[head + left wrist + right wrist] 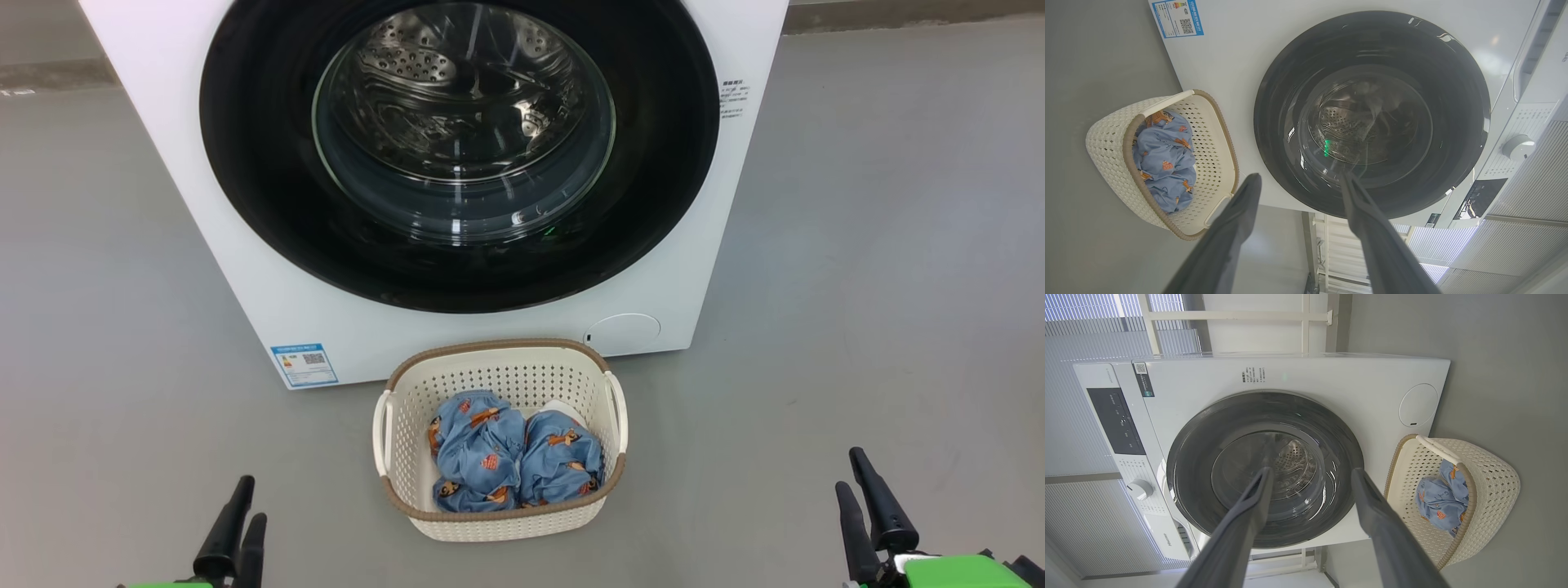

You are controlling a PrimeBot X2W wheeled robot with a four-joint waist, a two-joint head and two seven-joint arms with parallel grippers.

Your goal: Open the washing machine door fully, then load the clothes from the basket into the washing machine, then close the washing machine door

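The white washing machine (245, 261) stands ahead with its round black-rimmed door (261, 188) flush against its front, the steel drum showing through the glass. On the floor before it sits the cream basket (571, 380) holding two bundles of light blue printed clothes (482, 449). My left gripper (249, 498) rests at the lower left and my right gripper (853, 469) at the lower right, both open, empty and well short of the basket. The left wrist view looks at the door (1274, 102) and the basket (1106, 134) between spread fingers (1237, 212). In the right wrist view, the door (1188, 465) and basket (1494, 477) appear.
Grey floor (882, 245) spreads on both sides of the machine. A blue label (304, 364) and a round flap (623, 331) sit low on its front. The right wrist view shows the control panel (1114, 420), a knob (1139, 489) and window blinds behind.
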